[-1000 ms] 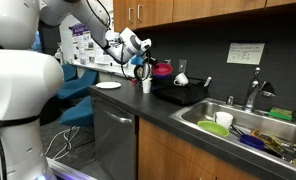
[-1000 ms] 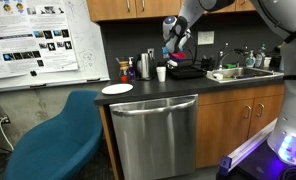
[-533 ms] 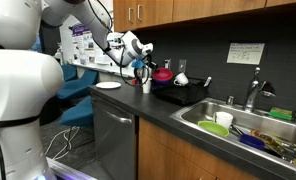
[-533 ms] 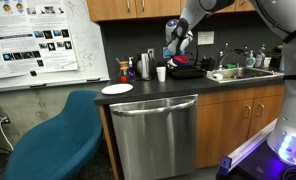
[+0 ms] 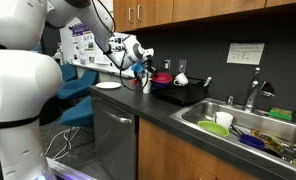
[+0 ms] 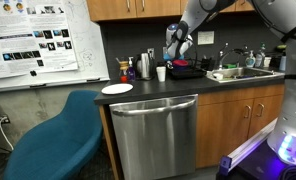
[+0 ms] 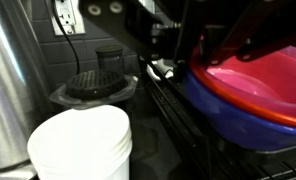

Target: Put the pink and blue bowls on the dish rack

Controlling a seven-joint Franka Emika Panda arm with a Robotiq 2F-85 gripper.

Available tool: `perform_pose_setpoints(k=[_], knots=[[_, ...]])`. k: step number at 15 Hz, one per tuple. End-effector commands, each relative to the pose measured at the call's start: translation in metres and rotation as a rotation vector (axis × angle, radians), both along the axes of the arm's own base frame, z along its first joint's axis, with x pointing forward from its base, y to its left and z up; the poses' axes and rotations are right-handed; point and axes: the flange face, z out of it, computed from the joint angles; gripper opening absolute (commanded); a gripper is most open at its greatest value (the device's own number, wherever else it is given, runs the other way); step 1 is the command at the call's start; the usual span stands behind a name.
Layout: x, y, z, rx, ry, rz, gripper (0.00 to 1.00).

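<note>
While gripper (image 5: 144,67) hung just beside rack (image 5: 188,95), pink bowl (image 7: 250,80) sat nested in blue bowl (image 7: 238,125), both held by gripper, being lowered onto rack. Cup (image 7: 80,145) stood on counter right next to rack. Gripper wide or narrow? Narrow, closed on bowls, though fingers just dark blur in wrist view.

One pink bowl (image 7: 253,75), one blue bowl (image 7: 233,118), one white cup (image 7: 83,145).

In an exterior view the camera is looking along the bench (image 5: 160,108) from the steel sink (image 5: 193,115) end; in an exterior view it is facing the dishwasher (image 6: 153,135) front from across the room. Both are taking in the dish rack (image 5: 183,92) (image 6: 186,71) (at middle distance). The wrist view is sitting very close, just by the white cup (image 7: 80,150).
</note>
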Motion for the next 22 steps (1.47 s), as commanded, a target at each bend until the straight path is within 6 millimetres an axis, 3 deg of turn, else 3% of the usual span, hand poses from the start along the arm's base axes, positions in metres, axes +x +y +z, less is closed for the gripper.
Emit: perform_pose_setpoints(k=[1, 12, 13, 15, 22], knots=[[-0.002, -0.005, 0.001, 0.018, -0.004, -0.007, 0.03], [0.002, -0.038, 0.007, 0.008, -0.02, -0.068, 0.04], [0.002, -0.038, 0.007, 0.009, -0.018, -0.068, 0.36], [0.002, -0.036, 0.007, 0.009, -0.02, -0.067, 0.4], [0.001, -0.023, 0.01, 0.014, -0.035, -0.038, 0.85]])
